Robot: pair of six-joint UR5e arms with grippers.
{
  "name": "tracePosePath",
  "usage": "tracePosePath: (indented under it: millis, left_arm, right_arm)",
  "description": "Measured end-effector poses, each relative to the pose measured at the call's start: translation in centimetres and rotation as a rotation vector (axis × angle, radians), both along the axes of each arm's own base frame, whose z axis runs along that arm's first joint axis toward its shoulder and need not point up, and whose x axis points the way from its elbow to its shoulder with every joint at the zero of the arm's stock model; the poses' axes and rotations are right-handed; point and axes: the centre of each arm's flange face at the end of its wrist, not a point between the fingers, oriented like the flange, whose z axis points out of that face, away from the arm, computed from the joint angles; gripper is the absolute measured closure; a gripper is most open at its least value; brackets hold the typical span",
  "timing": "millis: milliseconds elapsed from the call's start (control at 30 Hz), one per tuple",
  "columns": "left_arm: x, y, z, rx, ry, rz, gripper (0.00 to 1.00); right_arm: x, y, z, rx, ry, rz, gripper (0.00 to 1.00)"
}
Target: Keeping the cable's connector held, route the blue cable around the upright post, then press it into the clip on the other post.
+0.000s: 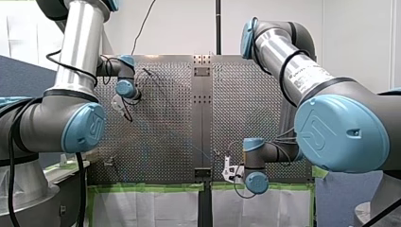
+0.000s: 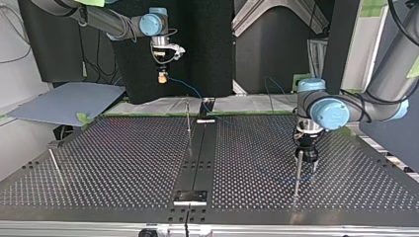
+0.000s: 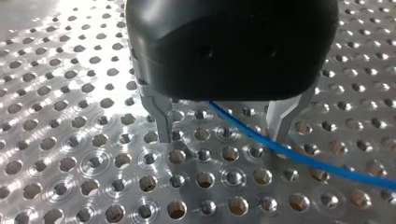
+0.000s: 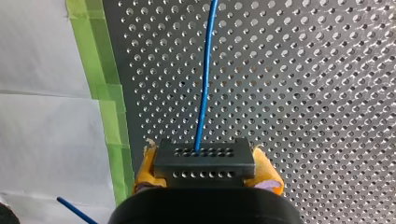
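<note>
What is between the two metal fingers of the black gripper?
The thin blue cable runs between my left gripper's open metal fingers, over the perforated metal table; the left wrist view shows it.

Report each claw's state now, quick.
Left claw: open, with the blue cable running loose through the gap.
Right claw: closed on the black connector.

Perforated metal tabletop [image 1: 161, 142], dark strip [image 2: 200, 153] down middle. Green tape [image 1: 142, 187] along near edge in front view, white sheets [image 1: 142, 208] below it. White wall [image 1: 179, 23] far behind, black pole [image 1: 218, 26] upright against it. Blue-grey partition [image 1: 19, 75] at left. Top view: black panel [image 2: 207, 44] at far side, grey-blue board [image 2: 64, 101] at left.
</note>
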Motion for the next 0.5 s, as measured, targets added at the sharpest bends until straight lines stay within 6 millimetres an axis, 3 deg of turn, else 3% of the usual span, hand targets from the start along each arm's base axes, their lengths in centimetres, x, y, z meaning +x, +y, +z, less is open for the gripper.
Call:
tracePosePath:
  millis: [500]
  left_arm:
    - [-1.1,0.1,-1.0,-0.143,0.098,0.006,0.00]
  right_arm:
    - [0.0,0.0,0.0,0.002,0.003,0.001,1.00]
